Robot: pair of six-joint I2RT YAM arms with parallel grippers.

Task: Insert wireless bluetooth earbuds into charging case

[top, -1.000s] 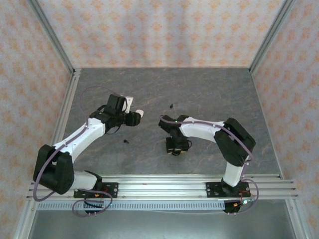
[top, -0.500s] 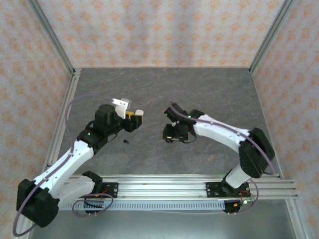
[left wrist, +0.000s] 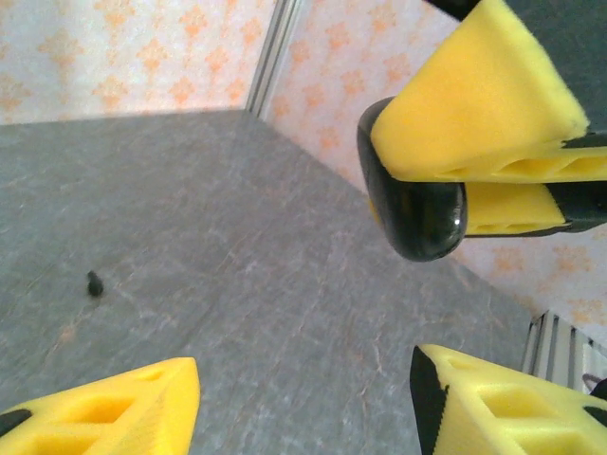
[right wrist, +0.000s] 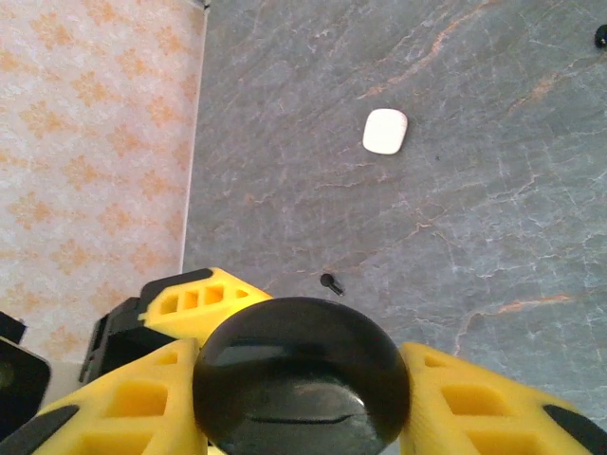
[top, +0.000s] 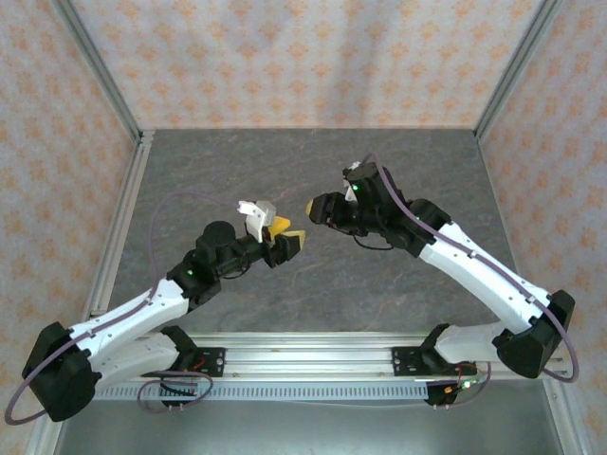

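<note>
My right gripper is shut on a glossy black rounded charging case, held above the table with its lid closed. From above, that right gripper faces my left gripper across a short gap. In the left wrist view the black case hangs at the upper right. The left gripper is open and holds nothing. A tiny black earbud lies on the grey table, and one black earbud lies to the left in the left wrist view. The white earbuds are out of view.
A small white rounded case lies closed on the table beyond the black earbud. Another small dark speck sits at the far right edge. Patterned walls and aluminium rails enclose the grey tabletop.
The right gripper rose from the table with the black case and swung back and left. The left gripper moved right and nearer, and now faces the case.
</note>
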